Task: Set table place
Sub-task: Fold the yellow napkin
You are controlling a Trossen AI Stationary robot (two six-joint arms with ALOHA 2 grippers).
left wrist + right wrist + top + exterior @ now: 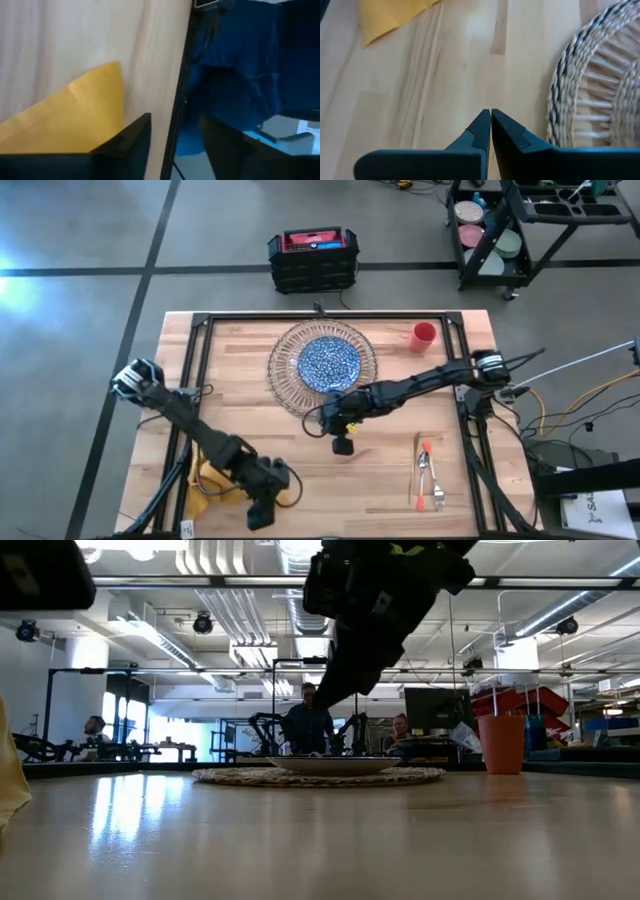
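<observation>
A blue-patterned plate (pixel 330 362) lies on a wide ribbed round charger (pixel 284 385) at the table's far middle. A red cup (pixel 424 335) stands at the far right. Orange-handled cutlery (pixel 428 475) lies near the right front. A yellow napkin (pixel 212 478) lies at the near left. My left gripper (pixel 262 508) stands open over the near edge, and the napkin (pixel 75 115) shows beside one finger. My right gripper (pixel 490 112) is shut on nothing. It hangs above bare wood just near of the charger (pixel 590 85). My left gripper stands at the napkin's near corner with its fingers apart. One finger (pixel 127 137) hides the place where they could meet, so I cannot tell whether it touches the cloth. Nothing lies between the fingers.
The table's black frame rail (pixel 180 100) runs under my left gripper at the near edge. Bare wood (pixel 400 510) lies between napkin and cutlery. A black crate (pixel 312 260) sits on the floor beyond the far edge. People sit in the room behind the table (pixel 310 725).
</observation>
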